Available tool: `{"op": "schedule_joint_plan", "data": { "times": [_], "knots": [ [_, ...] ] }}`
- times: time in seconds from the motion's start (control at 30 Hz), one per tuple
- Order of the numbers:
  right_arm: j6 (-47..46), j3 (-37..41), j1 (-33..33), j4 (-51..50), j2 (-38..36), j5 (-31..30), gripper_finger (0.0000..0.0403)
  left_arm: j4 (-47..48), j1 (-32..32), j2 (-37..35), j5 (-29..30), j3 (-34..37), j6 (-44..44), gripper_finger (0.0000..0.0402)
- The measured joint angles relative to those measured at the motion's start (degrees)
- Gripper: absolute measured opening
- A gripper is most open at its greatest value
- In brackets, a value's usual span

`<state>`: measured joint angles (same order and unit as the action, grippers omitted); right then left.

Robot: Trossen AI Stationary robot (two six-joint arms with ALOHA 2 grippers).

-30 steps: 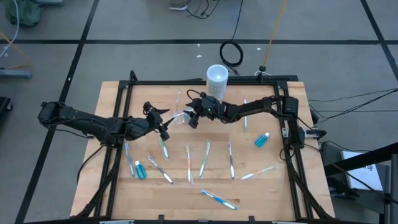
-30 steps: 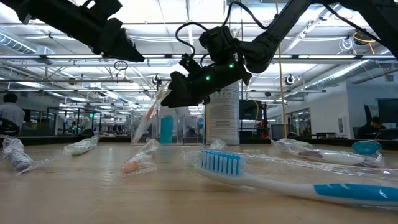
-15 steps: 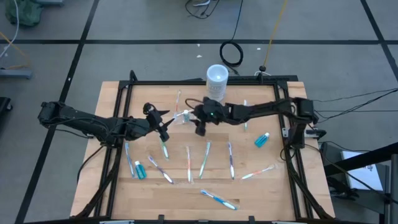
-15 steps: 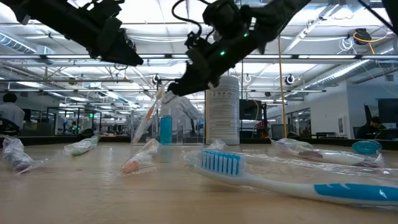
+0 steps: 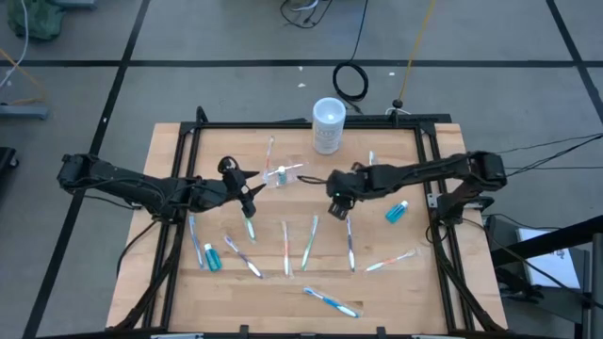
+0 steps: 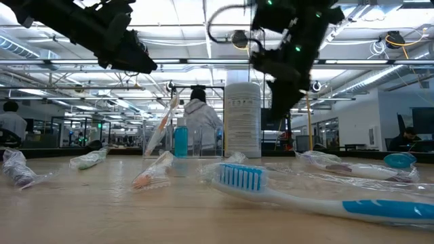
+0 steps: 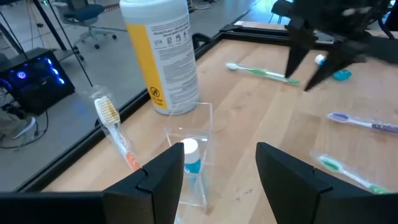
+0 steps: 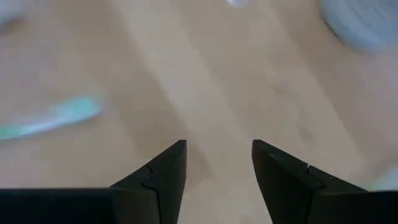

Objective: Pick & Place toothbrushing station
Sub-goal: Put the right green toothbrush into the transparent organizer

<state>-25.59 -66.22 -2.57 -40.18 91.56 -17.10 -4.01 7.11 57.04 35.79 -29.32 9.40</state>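
Left tool [image 5: 247, 192], fingers spread and empty, hovers over the worktop [image 5: 170, 141] just beside the clear holder [image 5: 283, 175]. The holder stands upright near the back of the worktop with a small teal tube [image 7: 191, 158] inside; an orange-handled toothbrush [image 7: 115, 133] leans in it, and a white canister [image 5: 328, 125] stands behind. Toothbrushes [image 5: 309, 241] lie scattered across the middle. Right tool [image 5: 336, 209], fingers likewise spread and holding nothing, hangs above the centre, near a toothbrush. A loose teal tube [image 5: 397, 211] lies farther right.
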Motion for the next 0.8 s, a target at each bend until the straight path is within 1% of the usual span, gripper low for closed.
{"op": "schedule_joint_plan", "data": {
  "times": [0.1,0.23,0.4,0.47,0.53,0.6,0.8],
  "knots": [
    [-3.44,4.13,-2.16,-0.66,-2.87,-2.74,0.0177,0.0,0.0,0.02,0.0,0.0,0.03,0.0207],
    [-6.78,10.29,-7.89,4.62,-5.97,-2.61,0.0175,-0.11,0.0,0.01,0.02,0.0,-0.05,0.0207],
    [-6.86,17.57,-16.48,10.25,-7.33,-2.39,0.0174,-0.11,0.0,0.0,0.04,0.0,-0.09,0.0207],
    [-6.56,19.54,-19.16,12.16,-7.53,-2.16,0.0173,-0.12,0.0,0.0,0.07,0.0,-0.08,0.0207],
    [-6.46,21.04,-21.48,13.09,-7.44,-0.7,0.0172,-0.11,0.0,0.0,0.07,0.0,-0.03,0.0207],
    [-6.36,21.96,-23.05,14.8,-7.46,-0.8,0.0171,-0.11,0.0,0.0,0.07,0.0,-0.01,0.0207],
    [-4.93,25.56,-26.39,25.44,-7.47,-0.66,0.0169,-0.11,0.0,0.01,0.1,0.0,0.01,0.0207]
  ]
}}
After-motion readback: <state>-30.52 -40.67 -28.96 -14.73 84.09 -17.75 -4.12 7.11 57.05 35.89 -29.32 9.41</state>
